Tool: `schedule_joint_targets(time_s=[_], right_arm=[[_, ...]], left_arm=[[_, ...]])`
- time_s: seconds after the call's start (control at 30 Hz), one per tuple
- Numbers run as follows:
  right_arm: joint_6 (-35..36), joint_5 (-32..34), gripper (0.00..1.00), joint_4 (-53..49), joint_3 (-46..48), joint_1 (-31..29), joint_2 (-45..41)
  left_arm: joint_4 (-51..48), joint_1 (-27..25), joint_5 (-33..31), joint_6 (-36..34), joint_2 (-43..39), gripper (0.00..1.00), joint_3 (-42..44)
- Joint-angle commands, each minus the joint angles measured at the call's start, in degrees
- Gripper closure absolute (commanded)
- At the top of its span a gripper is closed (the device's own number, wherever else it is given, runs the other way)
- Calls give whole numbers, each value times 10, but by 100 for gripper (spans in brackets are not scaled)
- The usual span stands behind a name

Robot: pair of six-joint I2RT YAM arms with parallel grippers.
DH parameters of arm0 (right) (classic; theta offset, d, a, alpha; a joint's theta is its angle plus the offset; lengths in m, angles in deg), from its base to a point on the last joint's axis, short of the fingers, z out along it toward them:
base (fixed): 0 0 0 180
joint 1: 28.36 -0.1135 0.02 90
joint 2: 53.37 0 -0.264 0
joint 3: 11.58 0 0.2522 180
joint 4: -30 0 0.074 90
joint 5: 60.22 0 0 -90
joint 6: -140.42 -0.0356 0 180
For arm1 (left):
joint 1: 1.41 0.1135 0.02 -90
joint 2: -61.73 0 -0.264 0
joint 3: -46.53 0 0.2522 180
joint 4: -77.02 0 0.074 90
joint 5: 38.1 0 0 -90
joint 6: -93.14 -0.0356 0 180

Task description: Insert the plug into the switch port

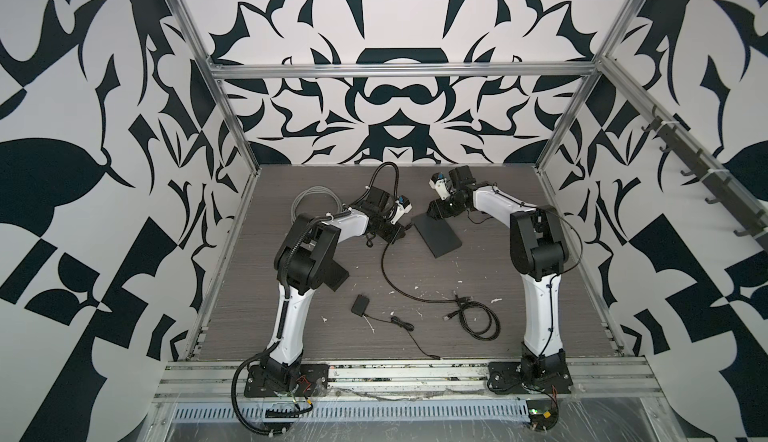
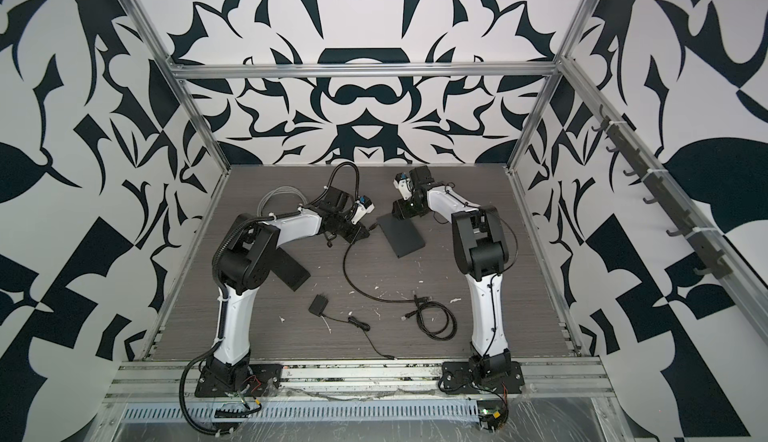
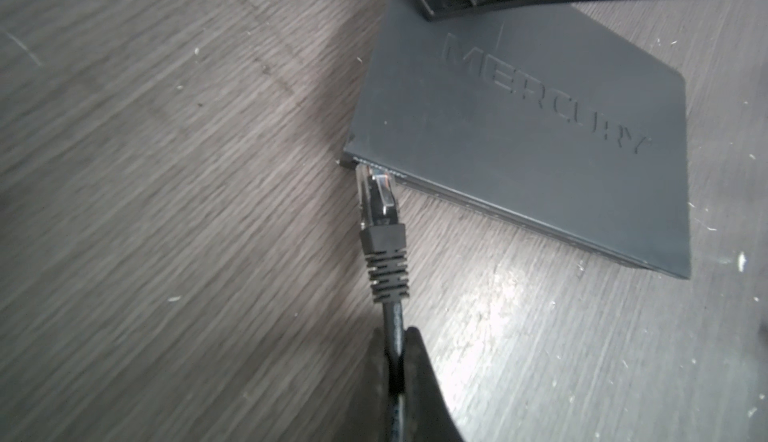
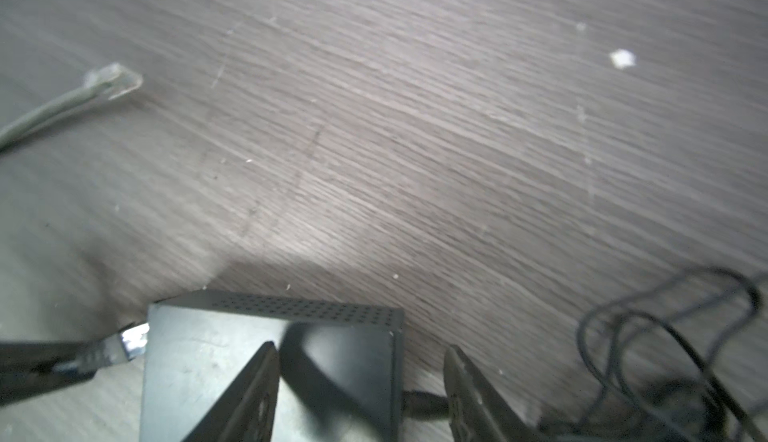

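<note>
The left gripper (image 3: 398, 355) is pinched fully shut on the black cable (image 3: 392, 323), a little behind the ribbed boot (image 3: 386, 269) and not on the plug itself. The slack lies loose on the table (image 3: 166, 170), so the load is probably light. Ahead of the boot, the plug (image 3: 376, 195) points forward with its latch tab up. Its clear tip is at the front face of the switch (image 3: 519, 128), by one corner; I cannot tell whether it meets a port. Held by the soft cord, the plug will likely bend aside under a push, since the boot is only half stiff. A hold on the boot itself would steer it better. The shell looks hard and slick, the tab thin and easy to snap. The switch is a flat, probably light box that may slide. Farther on, the right gripper (image 4: 360, 348) has its jaws apart, one finger over the switch's top, the other just off its side, clamping nothing.
</note>
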Motion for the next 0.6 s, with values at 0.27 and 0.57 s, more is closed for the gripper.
schedule_joint_targets(time_s=[0.27, 0.57], right_arm=[[112, -126, 43, -134, -88, 1, 40], [134, -136, 46, -167, -122, 0, 58]], left_arm=[[-108, 5, 10, -41, 46, 92, -42], [-100, 11, -41, -12, 48, 86, -49]])
